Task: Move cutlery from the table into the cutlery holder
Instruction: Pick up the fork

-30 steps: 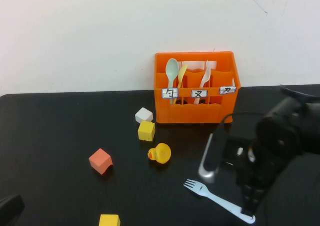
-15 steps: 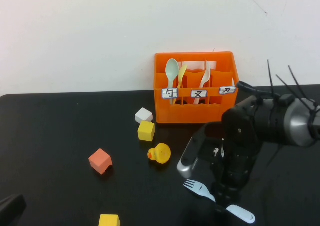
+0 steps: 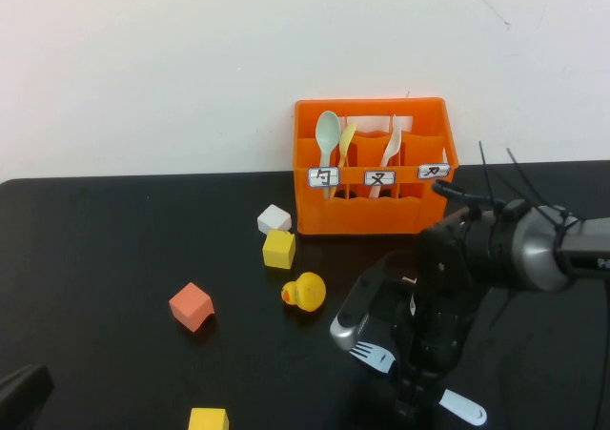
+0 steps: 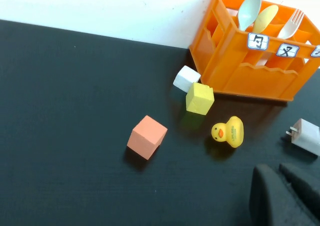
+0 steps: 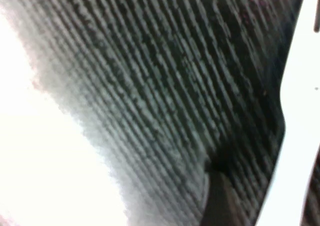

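Your light blue fork [image 3: 381,357] lies flat on the table [image 3: 114,258], in front of the orange cutlery holder [image 3: 374,168]. The right gripper [image 3: 419,378] is low over its handle; its fingers are partly open. The left gripper [image 4: 282,198] sits far from the holder, fingers together.

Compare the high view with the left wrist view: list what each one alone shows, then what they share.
Only the high view shows the blue fork on the table, the right gripper down over its handle, a second yellow block and the left gripper at the near left corner. Only the left wrist view shows a white plug. Both show the orange holder, green spoon, duck and coral block.
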Controlling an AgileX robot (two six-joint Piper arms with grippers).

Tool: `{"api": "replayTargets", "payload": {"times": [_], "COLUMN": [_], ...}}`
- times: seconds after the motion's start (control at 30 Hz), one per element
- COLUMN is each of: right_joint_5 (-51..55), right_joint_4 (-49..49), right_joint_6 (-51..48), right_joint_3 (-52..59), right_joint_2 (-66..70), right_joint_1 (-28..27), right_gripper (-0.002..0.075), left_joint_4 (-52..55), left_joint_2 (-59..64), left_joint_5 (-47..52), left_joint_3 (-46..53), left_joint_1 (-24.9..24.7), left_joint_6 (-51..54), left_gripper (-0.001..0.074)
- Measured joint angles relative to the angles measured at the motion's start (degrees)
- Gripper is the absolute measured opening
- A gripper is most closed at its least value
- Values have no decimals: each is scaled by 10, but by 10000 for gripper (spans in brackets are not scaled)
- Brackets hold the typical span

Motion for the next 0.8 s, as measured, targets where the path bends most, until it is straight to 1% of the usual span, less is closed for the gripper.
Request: {"api": "replayTargets", "payload": {"times": [0.37, 0.47, 0.53, 0.7, 0.77, 0.8], "right_joint_5": [-8, -8, -5, -8, -8, -8], "right_joint_4": [-4, -8, -13, -28, -34, -34], "right_joint_6": [0, 3, 7, 9, 9, 9], "right_joint_3": [-13, -15, -18, -21, -22, -22], "right_joint_2": [24, 33, 37, 39, 39, 39], "right_joint_1": [0, 0, 0, 0, 0, 0], "right_gripper": [419, 402, 365, 192, 131, 118], "left_joint_4": [18, 21, 22, 25, 25, 25], "left_joint_2": [0, 0, 0, 0, 0, 0], "left_joint_5": [-6, -6, -6, -18, -20, -20], "left_joint_3": [0, 0, 0, 10, 13, 13], "left_joint_1": [0, 0, 0, 0, 0, 0], "left_joint_6": [1, 1, 1, 2, 2, 2], "left_gripper": [-1, -1, -1, -1, -1, -1]}}
